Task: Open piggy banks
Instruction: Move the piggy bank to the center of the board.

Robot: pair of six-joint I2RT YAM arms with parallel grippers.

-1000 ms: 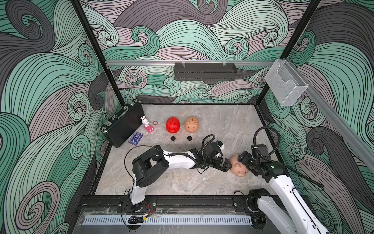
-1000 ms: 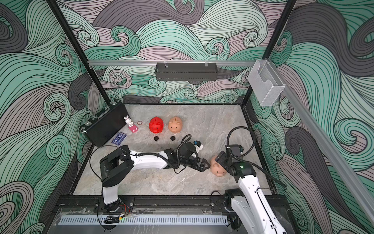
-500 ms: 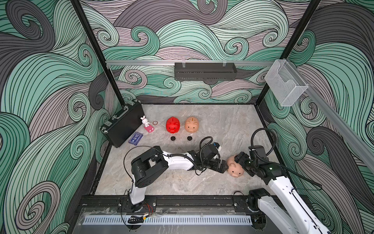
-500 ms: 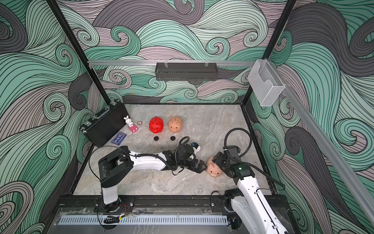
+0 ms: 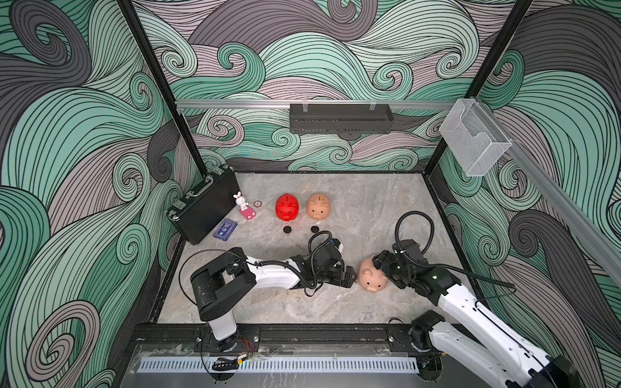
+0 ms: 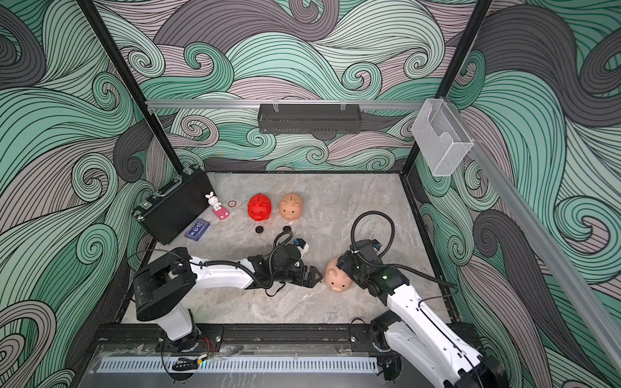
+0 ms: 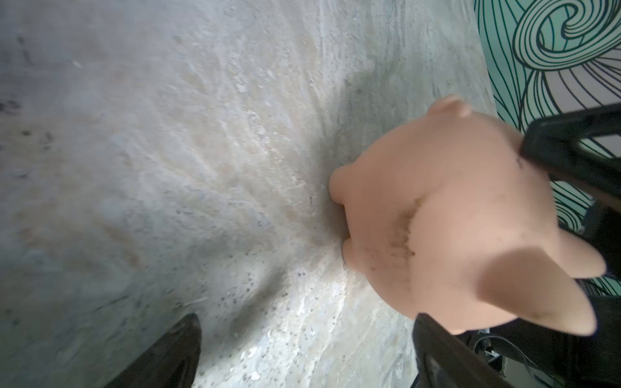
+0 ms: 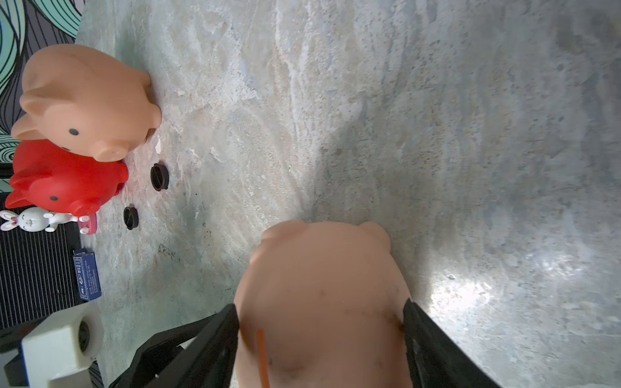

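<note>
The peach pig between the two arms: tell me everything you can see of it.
The peach pig is a small, round bank of smooth, matte plastic with stubby ears, a snout, dot eyes and an orange coin slot on its back. It is held tilted just above the grey stone-look table, feet down. The right gripper has its jaws set against both flanks at the back. The left gripper is open just beside it. Faint dirt marks show on its skin. Its belly is hidden.

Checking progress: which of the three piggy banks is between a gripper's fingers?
The peach piggy bank nearest the arms, flanked by the right gripper. The red one and other peach one stand untouched.
</note>
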